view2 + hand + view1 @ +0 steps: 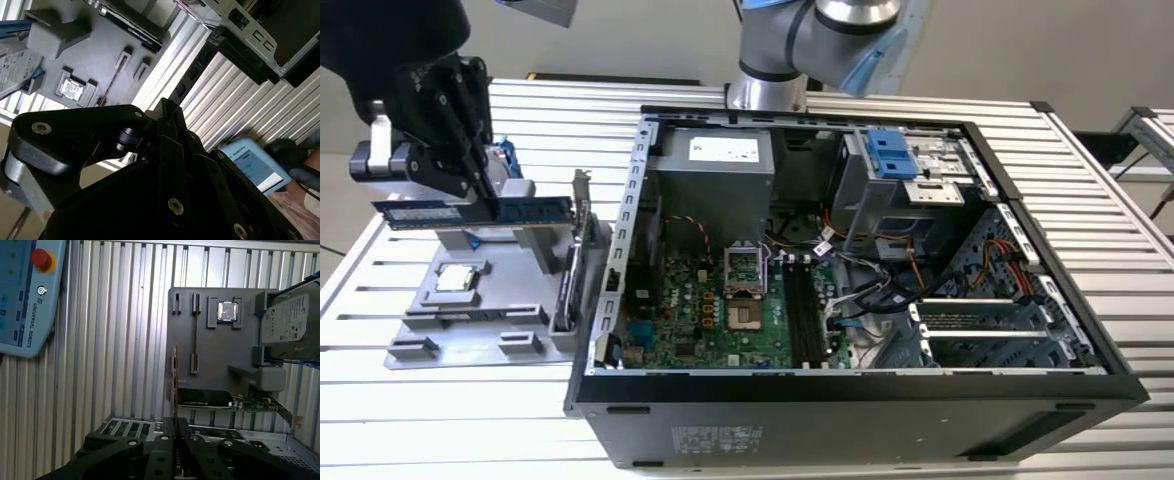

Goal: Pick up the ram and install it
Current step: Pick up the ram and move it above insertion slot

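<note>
Robot gripper [483, 200] holds the ram [534, 211] above a grey parts tray [494, 300].
Exterior view: the fingers are clamped on the level stick, at the exterior view's left of the open computer case [854, 250]. Second wrist view: a processor [71, 87] and a hard drive [12, 65] sit on the tray. First wrist view: an expansion card [205, 399] stands at the tray's edge, and a teach pendant [25, 300] lies well apart.

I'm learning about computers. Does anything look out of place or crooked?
Only the ram: it is not in the computer case. The gripper holds it roughly level in the air above the grey tray, at the exterior view's left. Nothing looks spilled or broken.
</note>
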{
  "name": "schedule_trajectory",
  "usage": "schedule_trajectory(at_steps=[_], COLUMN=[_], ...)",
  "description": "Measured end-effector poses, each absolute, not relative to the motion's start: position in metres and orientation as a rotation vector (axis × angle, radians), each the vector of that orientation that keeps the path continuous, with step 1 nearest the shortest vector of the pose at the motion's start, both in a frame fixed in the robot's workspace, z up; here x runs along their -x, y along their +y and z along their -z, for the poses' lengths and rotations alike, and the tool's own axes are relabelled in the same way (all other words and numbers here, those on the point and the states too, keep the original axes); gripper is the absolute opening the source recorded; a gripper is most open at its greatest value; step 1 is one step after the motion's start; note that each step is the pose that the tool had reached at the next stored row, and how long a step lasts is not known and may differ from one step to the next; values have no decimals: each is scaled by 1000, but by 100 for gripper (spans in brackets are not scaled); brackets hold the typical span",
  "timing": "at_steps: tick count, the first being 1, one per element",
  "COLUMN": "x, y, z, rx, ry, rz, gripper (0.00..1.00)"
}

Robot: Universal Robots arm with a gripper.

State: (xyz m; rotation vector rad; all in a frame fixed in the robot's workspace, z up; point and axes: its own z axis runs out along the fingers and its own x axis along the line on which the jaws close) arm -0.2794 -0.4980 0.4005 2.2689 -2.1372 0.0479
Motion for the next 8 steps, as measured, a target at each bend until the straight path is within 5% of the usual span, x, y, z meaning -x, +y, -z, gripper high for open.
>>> schedule_trajectory(at_steps=[8], x=[270], y=[-498], z=[-400], rx=[-2269], ry=[-2137], rz=[-48], gripper=[0])
